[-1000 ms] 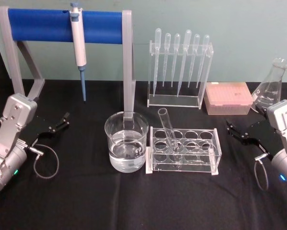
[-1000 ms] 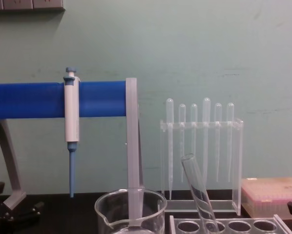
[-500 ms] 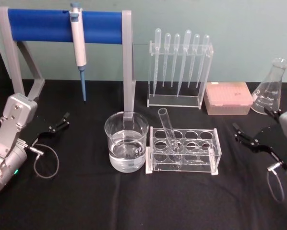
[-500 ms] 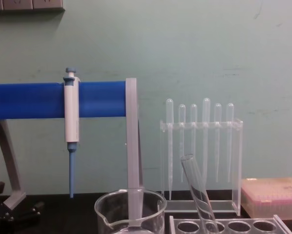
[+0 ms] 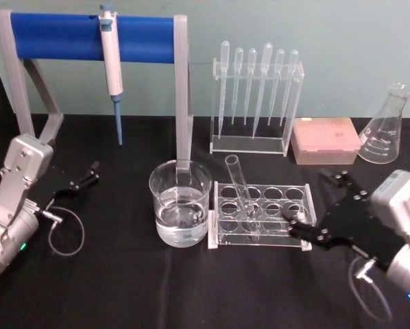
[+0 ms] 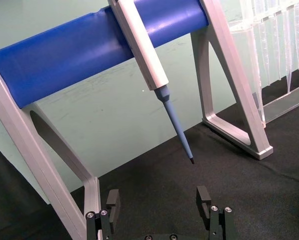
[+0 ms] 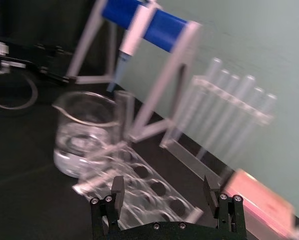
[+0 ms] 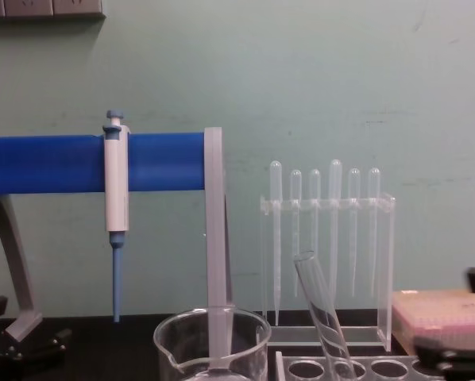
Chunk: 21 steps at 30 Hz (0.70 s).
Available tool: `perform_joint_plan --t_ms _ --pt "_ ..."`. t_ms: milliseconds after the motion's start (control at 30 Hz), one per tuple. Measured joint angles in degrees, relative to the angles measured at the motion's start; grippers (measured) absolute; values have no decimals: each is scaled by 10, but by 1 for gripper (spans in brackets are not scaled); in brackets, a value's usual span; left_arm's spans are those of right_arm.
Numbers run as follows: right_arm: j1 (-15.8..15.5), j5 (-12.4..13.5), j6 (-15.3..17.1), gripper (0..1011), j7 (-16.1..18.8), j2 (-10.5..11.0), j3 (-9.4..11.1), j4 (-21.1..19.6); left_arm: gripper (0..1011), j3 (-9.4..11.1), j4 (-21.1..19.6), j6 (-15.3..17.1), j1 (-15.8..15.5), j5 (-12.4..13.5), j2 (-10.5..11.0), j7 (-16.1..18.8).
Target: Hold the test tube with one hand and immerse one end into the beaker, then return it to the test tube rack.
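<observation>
Glass test tube [image 5: 240, 190] is leaning in the left end of the rack [image 5: 270, 186], beside the beaker [image 5: 180, 202] at the table's [image 5: 123, 288] middle. Right gripper [image 5: 308, 199] is hovering just beside the rack's right end, fingers spread, holding nothing. Left gripper [image 5: 81, 177] is sitting near the left edge, fingers likewise apart.

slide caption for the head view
Open right pincer by the rack, test tube tilted inside, beaker alongside; left pincer parked far left
</observation>
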Motion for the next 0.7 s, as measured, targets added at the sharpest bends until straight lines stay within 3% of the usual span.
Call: perform_joint_plan --t_ms 100,133,267,533,700 --pt "28 -19 6 1003 24 -23 -25 10 1000 0 0 0 0 0 0 0" --pt "28 -19 6 1003 24 -23 -25 10 1000 0 0 0 0 0 0 0" --pt "73 -38 14 1003 51 -61 -54 44 1000 0 0 0 0 0 0 0" --pt "131 -54 18 1003 77 -127 -77 102 1000 0 0 0 0 0 0 0" --pt "149 -62 20 1003 86 -153 -83 132 1000 0 0 0 0 0 0 0"
